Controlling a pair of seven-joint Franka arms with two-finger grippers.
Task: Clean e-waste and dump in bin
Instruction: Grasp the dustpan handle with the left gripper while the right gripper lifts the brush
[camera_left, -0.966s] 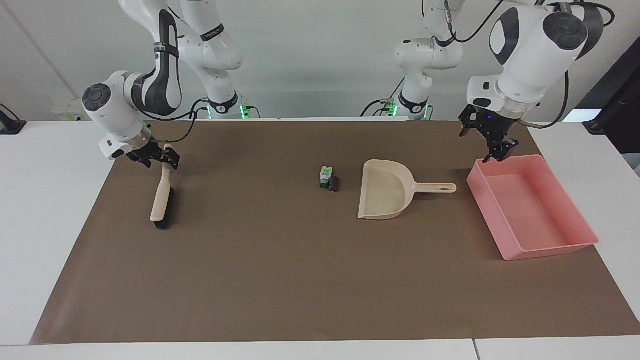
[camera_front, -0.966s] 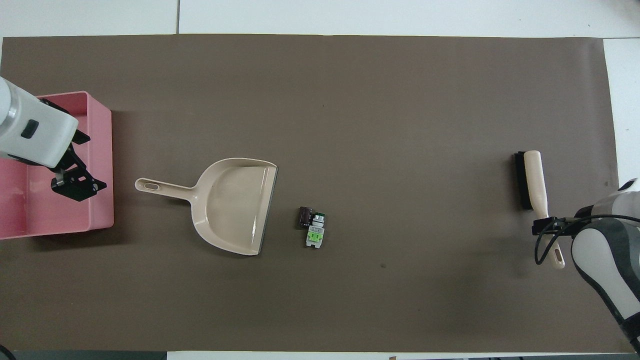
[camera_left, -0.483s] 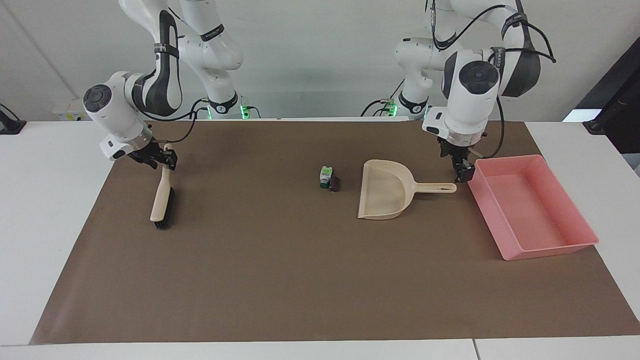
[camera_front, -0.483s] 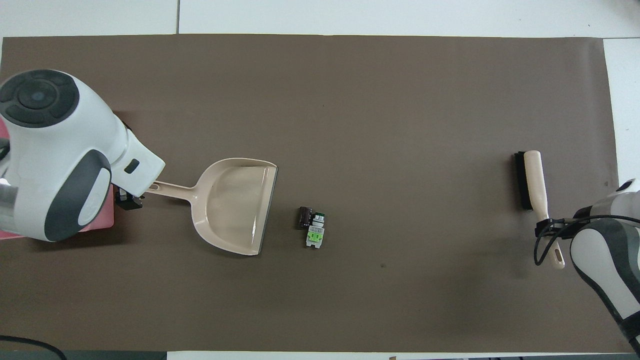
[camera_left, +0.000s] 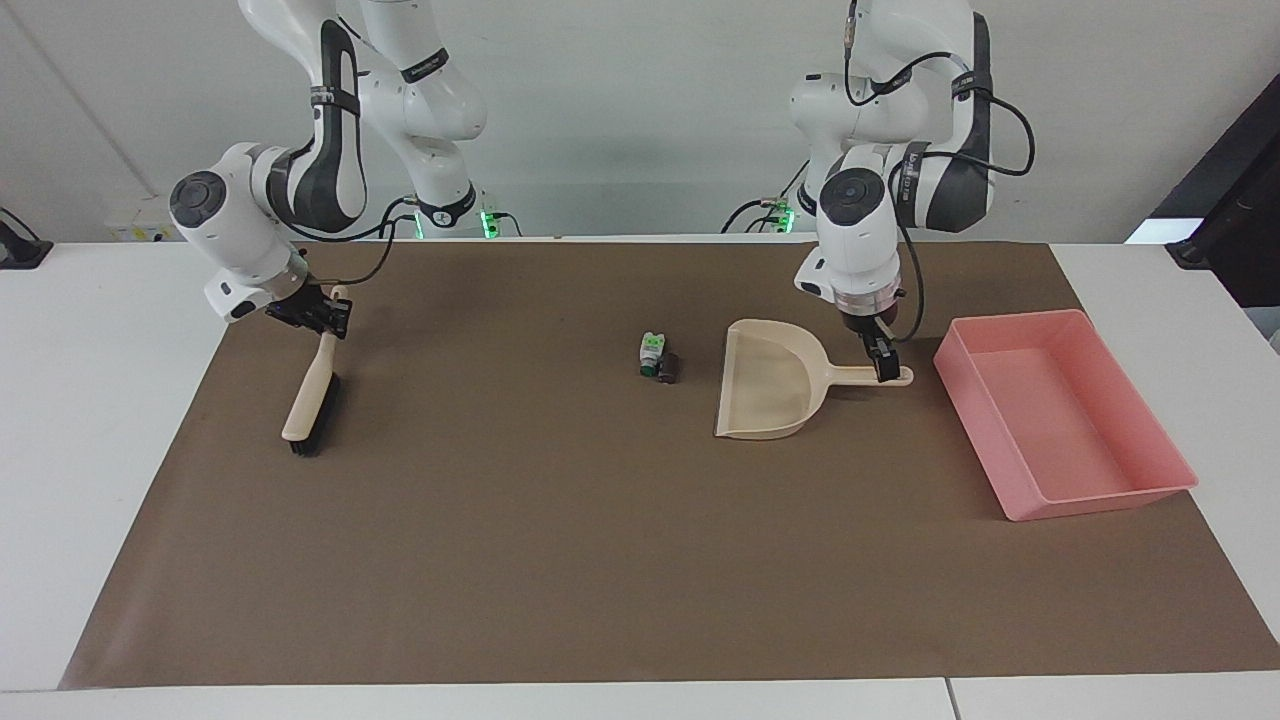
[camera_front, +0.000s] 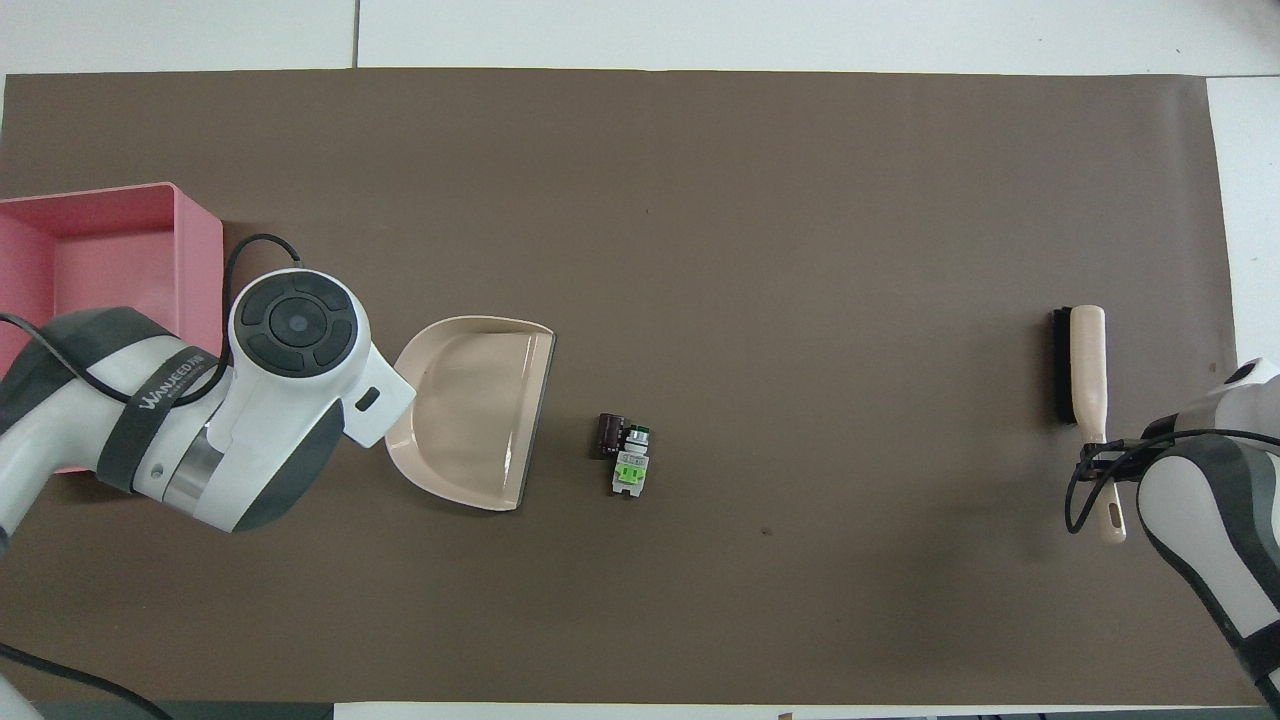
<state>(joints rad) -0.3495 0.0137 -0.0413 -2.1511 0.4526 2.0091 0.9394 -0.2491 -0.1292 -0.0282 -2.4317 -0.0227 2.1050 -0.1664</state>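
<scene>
The left gripper (camera_left: 882, 366) has moved from beside the bin (camera_left: 1130, 488) to above the dustpan (camera_left: 765, 390) handle; whether its fingers pinch the handle I cannot tell. Its wrist points down at a slant, the forearm folded back toward its base. The right gripper (camera_left: 318, 317) pinches the brush (camera_left: 309, 405) handle, and the brush has tilted and slid slightly toward that arm's end of the brown mat (camera_left: 600, 560). The e-waste (camera_left: 658, 362) lies unmoved on the surface beside the dustpan's mouth, toward the right arm's end.
</scene>
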